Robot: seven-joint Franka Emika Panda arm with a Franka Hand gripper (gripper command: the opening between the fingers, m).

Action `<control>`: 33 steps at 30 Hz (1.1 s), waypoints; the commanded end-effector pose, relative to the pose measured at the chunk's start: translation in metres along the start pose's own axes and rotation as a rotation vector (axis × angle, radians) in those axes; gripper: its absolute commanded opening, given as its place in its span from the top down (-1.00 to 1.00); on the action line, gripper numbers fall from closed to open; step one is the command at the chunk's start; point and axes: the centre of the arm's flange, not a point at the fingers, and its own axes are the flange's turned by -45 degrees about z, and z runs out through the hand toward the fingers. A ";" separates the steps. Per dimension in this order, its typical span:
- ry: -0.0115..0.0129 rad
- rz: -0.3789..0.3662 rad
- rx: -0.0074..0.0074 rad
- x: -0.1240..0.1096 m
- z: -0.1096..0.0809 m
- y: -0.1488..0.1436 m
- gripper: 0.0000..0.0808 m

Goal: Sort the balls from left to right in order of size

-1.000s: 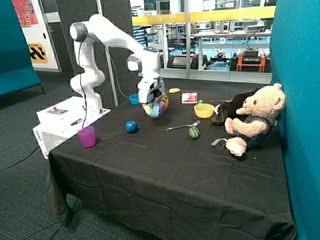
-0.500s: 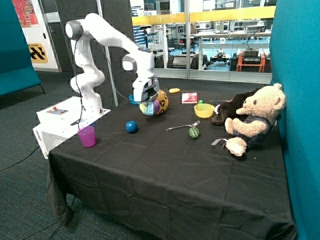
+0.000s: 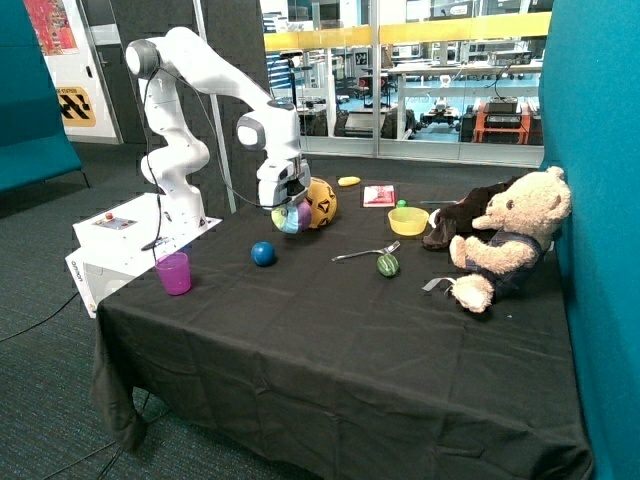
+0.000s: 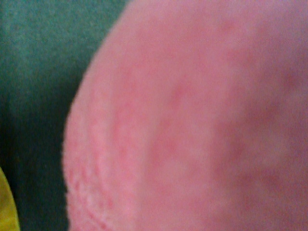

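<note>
My gripper (image 3: 289, 208) is shut on a soft multicoloured ball (image 3: 291, 218) and holds it just above the black tablecloth, beside an orange-yellow ball with black marks (image 3: 321, 203). The held ball's pink panel (image 4: 192, 120) fills most of the wrist view. A small blue ball (image 3: 262, 253) lies on the cloth in front of the gripper. A green ball (image 3: 387, 264) lies further along towards the teddy bear. A tiny green ball (image 3: 401, 204) sits behind the yellow bowl.
A purple cup (image 3: 173, 272) stands near the table's corner by the robot base. A yellow bowl (image 3: 408, 221), a fork (image 3: 364, 253), a pink book (image 3: 379, 195), a dark cloth (image 3: 460, 216) and a teddy bear (image 3: 505, 238) lie towards the other end.
The gripper has carried the multicoloured ball sideways towards the robot base, away from the orange-yellow ball, which now shows more fully. The other balls have not moved.
</note>
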 end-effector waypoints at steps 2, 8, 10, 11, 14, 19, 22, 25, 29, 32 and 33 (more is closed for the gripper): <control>0.0006 0.010 0.0005 -0.016 0.008 0.007 1.00; 0.0006 0.015 0.0005 -0.027 0.013 0.013 1.00; 0.0006 0.013 0.0005 -0.026 0.014 0.015 1.00; 0.0006 0.011 0.0005 -0.025 0.014 0.016 1.00; 0.0006 0.011 0.0005 -0.022 0.015 0.019 1.00; 0.0006 0.021 0.0005 -0.025 0.019 0.025 1.00; 0.0006 0.020 0.0005 -0.028 0.022 0.026 1.00; 0.0006 0.018 0.0005 -0.031 0.025 0.025 1.00; 0.0006 0.015 0.0005 -0.031 0.027 0.024 1.00; 0.0006 0.009 0.0005 -0.028 0.027 0.023 1.00; 0.0006 0.009 0.0005 -0.028 0.026 0.023 1.00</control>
